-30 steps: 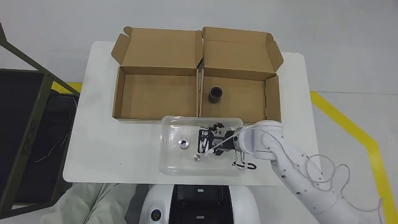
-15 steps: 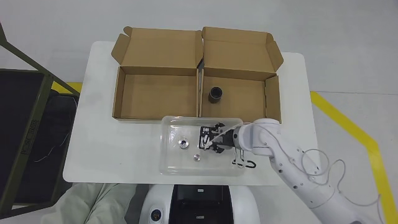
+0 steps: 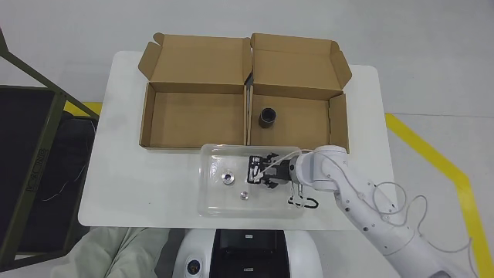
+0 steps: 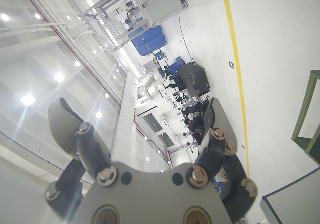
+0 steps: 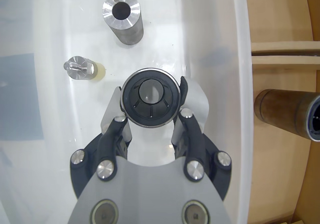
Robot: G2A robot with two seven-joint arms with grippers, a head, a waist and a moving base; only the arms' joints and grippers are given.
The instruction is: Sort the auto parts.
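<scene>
**Right hand clamped on a round part inside the tray**

A clear tray (image 3: 207,205) sits at the near edge of the white bench (image 3: 116,170). Two open cardboard boxes stand side by side just beyond it. The left box (image 3: 193,120) shows bare card. The right box (image 3: 309,127) holds a dark brown cylinder (image 3: 268,116).

Left of the right hand (image 5: 151,100) in the tray stands a steel sleeve (image 5: 123,22) with a bored centre. A small metal pin (image 5: 81,69) lies nearer.

The hand's fingers press both sides of a black round part (image 5: 151,107) with a bright metal rim and a domed centre, in the tray's right half. Whether the part rests on the tray floor cannot be told.

The left hand (image 4: 136,110) is spread wide, holding nothing.
</scene>
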